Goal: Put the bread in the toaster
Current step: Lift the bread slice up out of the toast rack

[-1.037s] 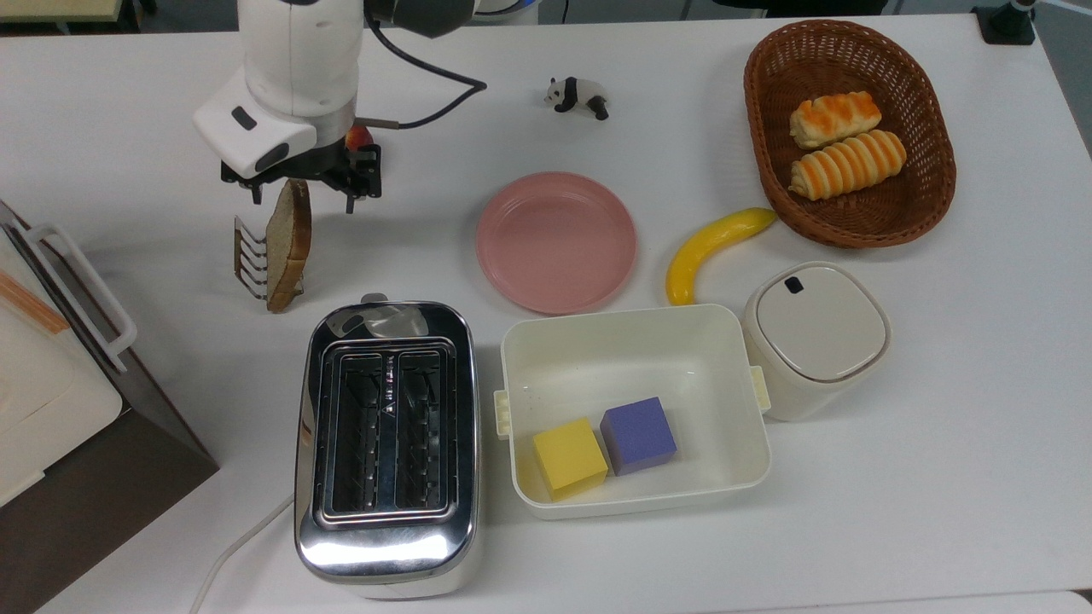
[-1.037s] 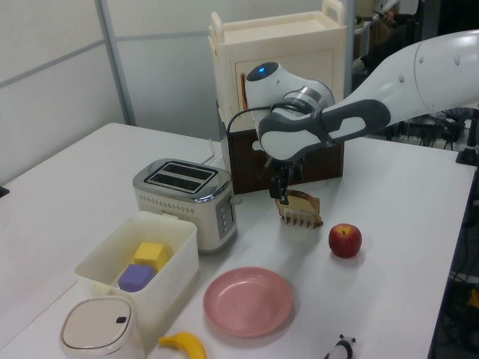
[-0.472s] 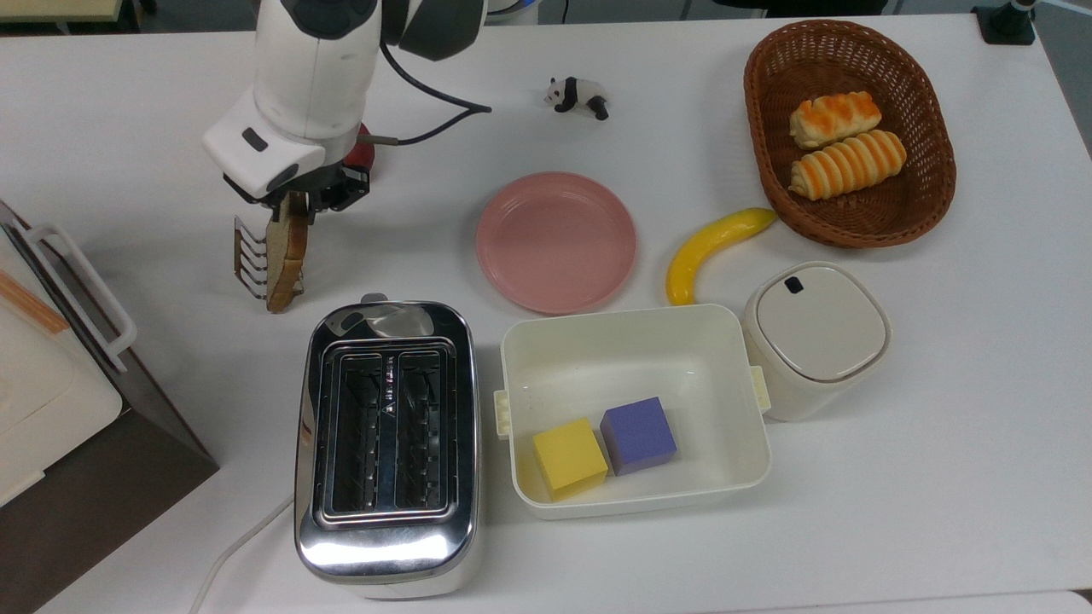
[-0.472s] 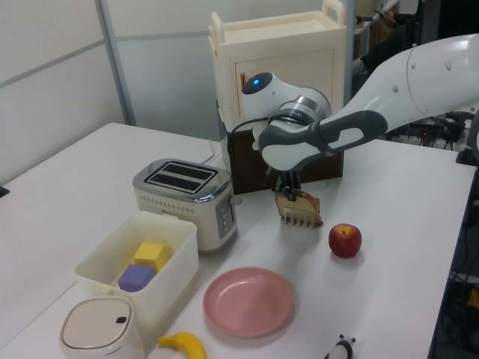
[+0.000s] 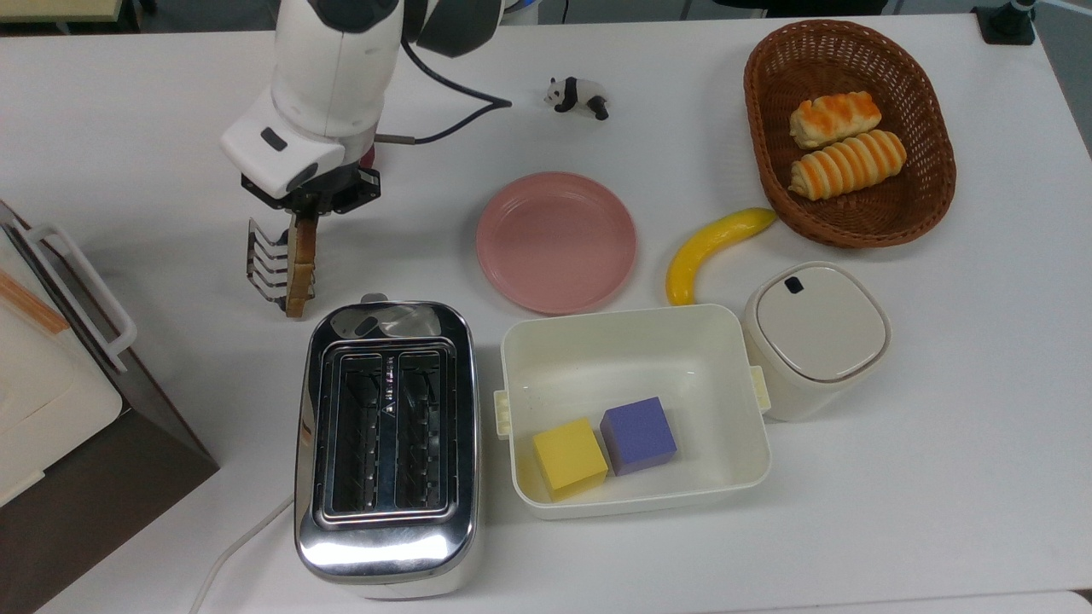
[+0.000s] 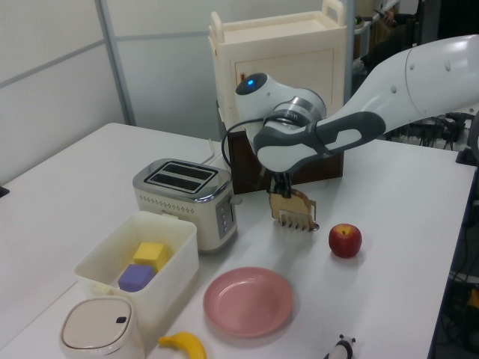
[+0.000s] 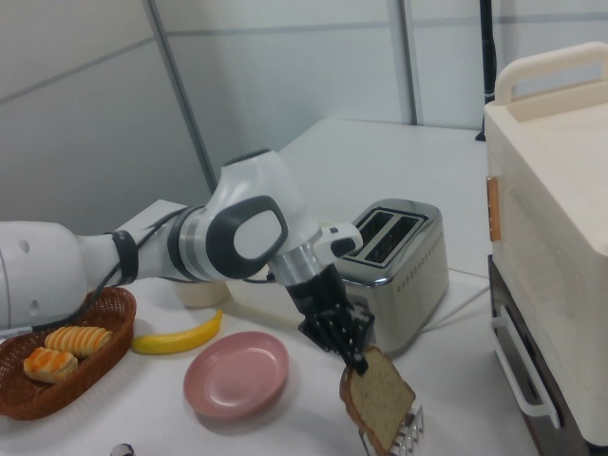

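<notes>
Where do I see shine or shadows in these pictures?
Top view: the toaster mirrors bright ceiling light on its chrome ends; a soft shadow lies on the table beside the bread. Left view: a faint shadow sits under the apple.

- The top view looks straight down on the worktop (image 5: 938, 426) from overhead.
- The left view looks down across the table from a raised position, near the pink plate (image 6: 248, 301).
- The right view sits close, facing the opposite way.
- All three share the toaster (image 5: 386, 448).

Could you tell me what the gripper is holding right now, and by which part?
The gripper is holding the bread, pinched at its top crust edge so the slice hangs on edge.
</notes>
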`<state>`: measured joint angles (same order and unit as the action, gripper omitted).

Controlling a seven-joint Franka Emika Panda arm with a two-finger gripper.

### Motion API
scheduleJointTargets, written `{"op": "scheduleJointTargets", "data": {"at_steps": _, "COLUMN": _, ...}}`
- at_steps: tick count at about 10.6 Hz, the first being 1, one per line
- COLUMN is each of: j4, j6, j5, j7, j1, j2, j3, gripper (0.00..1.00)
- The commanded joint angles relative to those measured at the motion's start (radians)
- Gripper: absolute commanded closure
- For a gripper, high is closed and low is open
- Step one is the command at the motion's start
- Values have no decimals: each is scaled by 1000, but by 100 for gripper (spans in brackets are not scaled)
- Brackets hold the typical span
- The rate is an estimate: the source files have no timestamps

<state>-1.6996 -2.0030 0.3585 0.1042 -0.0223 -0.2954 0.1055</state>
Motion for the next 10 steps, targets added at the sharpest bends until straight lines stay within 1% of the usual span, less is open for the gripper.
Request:
{"op": "scheduleJointTargets", "data": {"at_steps": 1, "j4": 23, "j6": 3, "j5": 17, "j7": 34, "j1": 8, "j2": 81, "j3": 10, "gripper": 100}}
{"op": "scheduleJointTargets", "data": {"at_steps": 2, "j4": 67, "j6": 3, "j5": 16, "j7": 41, "j1": 7, "j2": 82, "j3": 17, "gripper": 100}}
{"op": "scheduleJointTargets", "data": {"at_steps": 4, "j4": 165, "j6": 54, "j5": -22, "j7": 38, "j1": 7, "j2": 85, "j3": 20, "gripper": 100}}
{"op": "scheduleJointTargets", "data": {"at_steps": 5, "j4": 210, "j6": 64, "j5": -79, "j7": 32, "j1": 7, "j2": 87, "j3": 20, "gripper": 100}}
{"op": "scheduleJointTargets", "data": {"at_steps": 6, "j4": 257, "j6": 58, "j5": -158, "j7": 11, "j1": 7, "j2": 85, "j3": 22, "gripper": 100}}
{"op": "scheduleJointTargets", "data": {"at_steps": 7, "j4": 282, "j6": 49, "j5": -226, "j7": -24, "j1": 5, "j2": 84, "j3": 23, "gripper": 100}}
{"op": "scheduleJointTargets", "data": {"at_steps": 8, "j4": 305, "j6": 17, "j5": -254, "j7": -76, "j1": 7, "j2": 82, "j3": 22, "gripper": 100}}
{"op": "scheduleJointTargets", "data": {"at_steps": 10, "j4": 304, "j6": -157, "j5": -274, "j7": -222, "j1": 8, "j2": 75, "j3": 17, "gripper": 100}}
